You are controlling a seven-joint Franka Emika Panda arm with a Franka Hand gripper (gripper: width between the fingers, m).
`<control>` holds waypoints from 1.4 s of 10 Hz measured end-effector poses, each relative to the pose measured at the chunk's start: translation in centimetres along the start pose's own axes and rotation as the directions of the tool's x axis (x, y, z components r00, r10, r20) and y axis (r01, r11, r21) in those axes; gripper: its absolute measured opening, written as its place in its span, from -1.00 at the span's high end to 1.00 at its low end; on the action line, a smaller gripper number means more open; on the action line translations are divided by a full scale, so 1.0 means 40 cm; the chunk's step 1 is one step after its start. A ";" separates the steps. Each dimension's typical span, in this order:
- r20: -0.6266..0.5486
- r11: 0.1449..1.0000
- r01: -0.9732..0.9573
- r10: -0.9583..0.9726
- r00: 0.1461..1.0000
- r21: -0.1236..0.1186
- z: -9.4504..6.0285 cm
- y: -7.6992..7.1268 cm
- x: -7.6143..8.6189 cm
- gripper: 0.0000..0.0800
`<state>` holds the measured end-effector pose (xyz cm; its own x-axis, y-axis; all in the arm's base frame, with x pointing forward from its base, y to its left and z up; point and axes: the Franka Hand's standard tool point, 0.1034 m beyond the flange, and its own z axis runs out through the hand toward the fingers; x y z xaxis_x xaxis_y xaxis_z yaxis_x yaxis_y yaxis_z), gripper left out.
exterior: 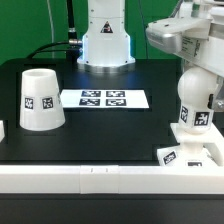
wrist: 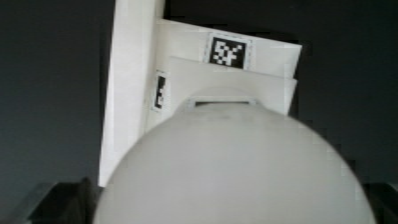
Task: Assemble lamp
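Nearest in the exterior view, a low white rail (exterior: 90, 178) runs along the front edge of the black tabletop (exterior: 110, 130). Just behind it, toward the exterior view's right, lies the lamp's flat square base (exterior: 200, 152), turned a little askew, with black-and-white tags on its sides. The bulb (exterior: 195, 105) stands upright on the base with its neck down, its round head up and a tag on its flank. The arm reaches in from the upper right of that view and bends at the wrist so that the hand points straight down over the bulb, with the gripper (exterior: 195, 82) set onto the head from above. The exterior view shows one finger with its black pad at the right side of the bulb's head. The wrist view looks down along the bulb: its pale dome fills the lower half of the picture, and a dark fingertip (wrist: 63, 200) sits at each lower corner, tight against the dome, so the gripper appears to be pinching the bulb's head. Beyond the dome, the wrist view shows the base's top with two tags, one partly hidden, and a white strip runs along one side of the base. Farther back in the exterior view, well apart to the left, the shade (exterior: 40, 100) stands on its wide end. The marker board (exterior: 105, 99) lies flat near the middle, and the arm's white pedestal (exterior: 105, 45) rises behind it.
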<state>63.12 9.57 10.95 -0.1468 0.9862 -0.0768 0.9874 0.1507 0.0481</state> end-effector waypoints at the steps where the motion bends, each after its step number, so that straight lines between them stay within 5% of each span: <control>1: 0.000 1.000 -0.006 0.006 1.000 0.000 0.000 0.000 -0.002 -0.64; 2: 0.000 1.000 -0.006 0.006 1.000 0.000 0.000 0.000 -0.002 -0.44; 6: 0.000 0.999 -0.050 0.050 0.999 0.003 0.001 -0.001 -0.005 -0.44; 9: 0.000 0.958 -0.287 0.287 0.958 0.007 0.002 -0.002 -0.015 -0.44; 12: -0.001 0.825 -0.565 0.565 0.825 0.022 0.003 -0.007 -0.012 -0.44; 14: 0.011 0.678 -0.732 0.733 0.680 0.060 0.003 -0.017 -0.007 -0.44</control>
<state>62.50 9.16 10.81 0.6246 0.7804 -0.0275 0.7809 -0.6240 0.0296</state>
